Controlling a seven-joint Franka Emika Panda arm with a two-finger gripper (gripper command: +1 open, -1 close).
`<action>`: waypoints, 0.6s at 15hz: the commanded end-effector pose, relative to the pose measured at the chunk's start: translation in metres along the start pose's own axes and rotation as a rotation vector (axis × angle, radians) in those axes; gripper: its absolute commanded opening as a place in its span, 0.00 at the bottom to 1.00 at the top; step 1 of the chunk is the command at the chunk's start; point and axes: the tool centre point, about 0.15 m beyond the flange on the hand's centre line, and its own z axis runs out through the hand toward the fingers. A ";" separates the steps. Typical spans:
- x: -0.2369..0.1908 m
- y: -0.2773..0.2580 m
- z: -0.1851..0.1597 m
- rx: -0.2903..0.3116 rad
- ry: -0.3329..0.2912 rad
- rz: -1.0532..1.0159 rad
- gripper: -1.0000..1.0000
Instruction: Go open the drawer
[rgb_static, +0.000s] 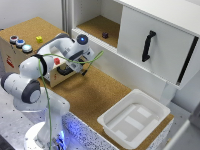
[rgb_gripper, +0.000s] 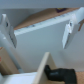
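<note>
The arm base (rgb_static: 42, 132) fills the lower left of the exterior view. The gripper (rgb_static: 76, 64) sits at the drawer (rgb_static: 64, 71), left of centre, hiding part of its front. Only the wrist view shows two fingers (rgb_gripper: 7, 30) standing apart, empty, above the dark handle (rgb_gripper: 64, 73). Counted: three buttons (rgb_static: 20, 43), one yellow block (rgb_static: 39, 39), one white tub (rgb_static: 134, 119). The wrist view is blurred.

Lighting and picture quality: bright, even, soft-focus.
Exterior view was low in resolution, edges fuzzy; arm (rgb_static: 30, 82) cast a soft shadow on the cork counter (rgb_static: 95, 95). White tub (rgb_static: 134, 118) looked nearly washed out. Wrist view was blurred throughout, near parts worst.
</note>
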 end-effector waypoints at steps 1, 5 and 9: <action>0.021 -0.064 -0.010 -0.041 -0.115 -0.178 1.00; 0.032 -0.106 -0.008 -0.007 -0.153 -0.305 1.00; 0.033 -0.144 0.006 0.002 -0.256 -0.477 1.00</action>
